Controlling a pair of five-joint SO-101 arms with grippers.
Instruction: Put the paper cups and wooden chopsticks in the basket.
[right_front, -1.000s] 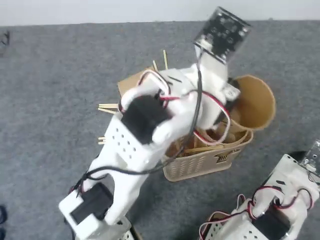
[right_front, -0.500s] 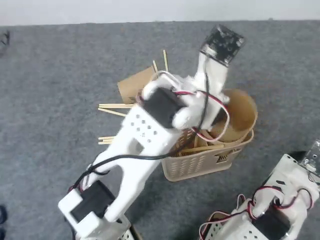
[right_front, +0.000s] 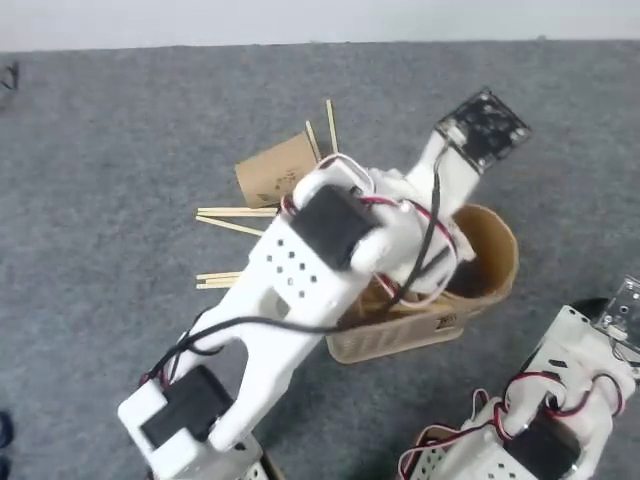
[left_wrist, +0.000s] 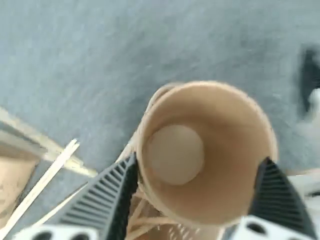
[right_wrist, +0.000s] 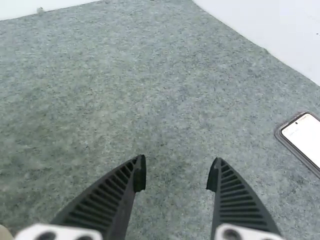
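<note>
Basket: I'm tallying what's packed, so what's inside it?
A paper cup, between the left gripper's open fingers, leans into one end, with chopsticks beneath it. The arm covers the rest of the basket.

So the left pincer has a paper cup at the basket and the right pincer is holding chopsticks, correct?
Not quite. The right pincer holds nothing: the right wrist view shows it open over grey carpet. The left pincer has let go of the paper cup at the basket.
</note>
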